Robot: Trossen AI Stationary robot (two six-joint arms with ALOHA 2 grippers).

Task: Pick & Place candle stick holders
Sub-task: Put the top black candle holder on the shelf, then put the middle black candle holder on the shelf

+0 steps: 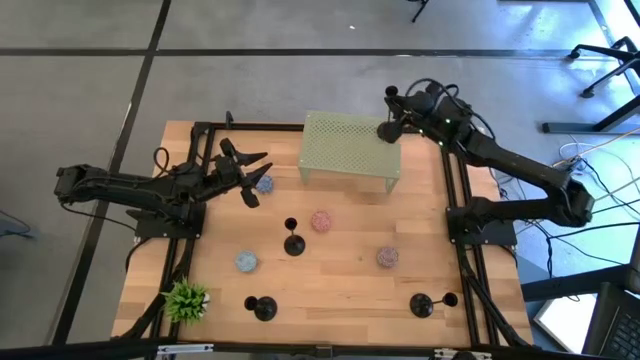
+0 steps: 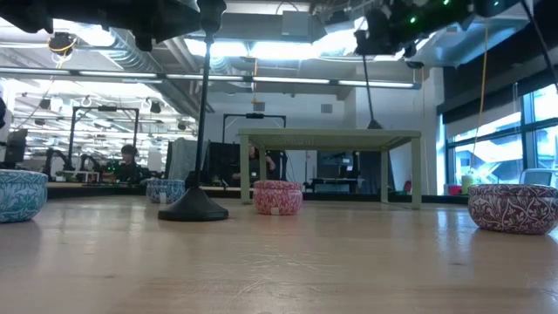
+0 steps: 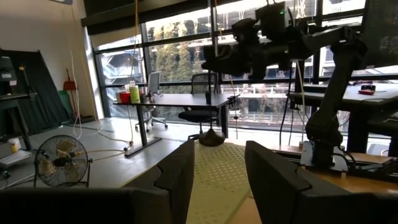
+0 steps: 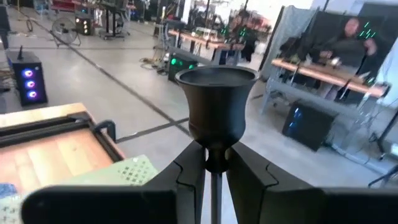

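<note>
Table: pale wooden tabletop [image 1: 340,275] in an open workshop.
Left gripper [image 1: 255,170]: fingers spread apart, holding nothing, above the table's left side.
Loose holders: three black candle stick holders [image 1: 293,243] stand upright toward the front.
Shelf: pale green perforated metal stand [image 1: 345,148] at the back.
Right gripper [image 4: 211,168]: fingers clenched on a fourth black holder's stem [image 4: 214,193] just under its cup, base on the stand's right end.
</note>
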